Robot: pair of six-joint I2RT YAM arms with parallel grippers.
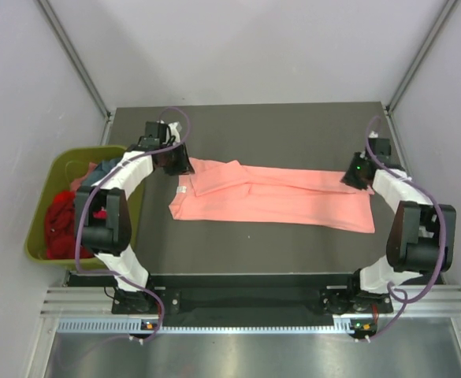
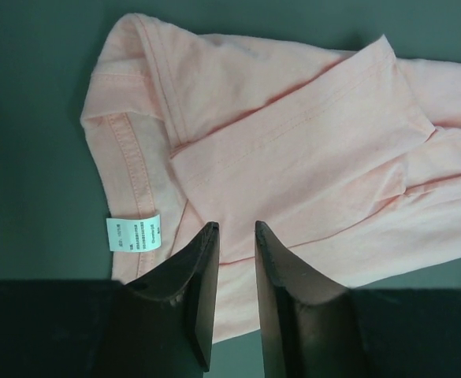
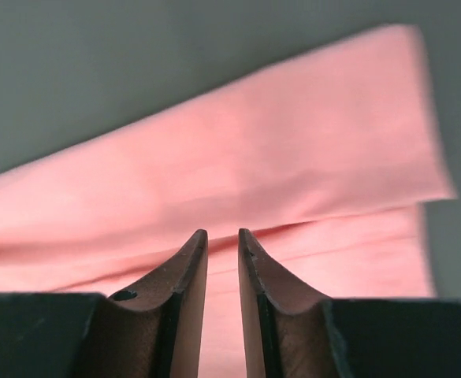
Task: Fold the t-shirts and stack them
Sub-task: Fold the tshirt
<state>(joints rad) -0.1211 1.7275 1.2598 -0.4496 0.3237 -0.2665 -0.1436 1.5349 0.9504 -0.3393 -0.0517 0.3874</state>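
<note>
Left gripper, right gripper: jaws are standing slightly parted, pinching nothing, hovering over salmon-pink t-shirt, which is lying folded lengthwise on table. Risk: fingertips snagging cloth, dragging fold open.

left: my left gripper above the collar end of the salmon-pink t-shirt, jaws a little apart, nothing between | right: my right gripper above its opposite end — jaws narrowly apart, empty
</note>
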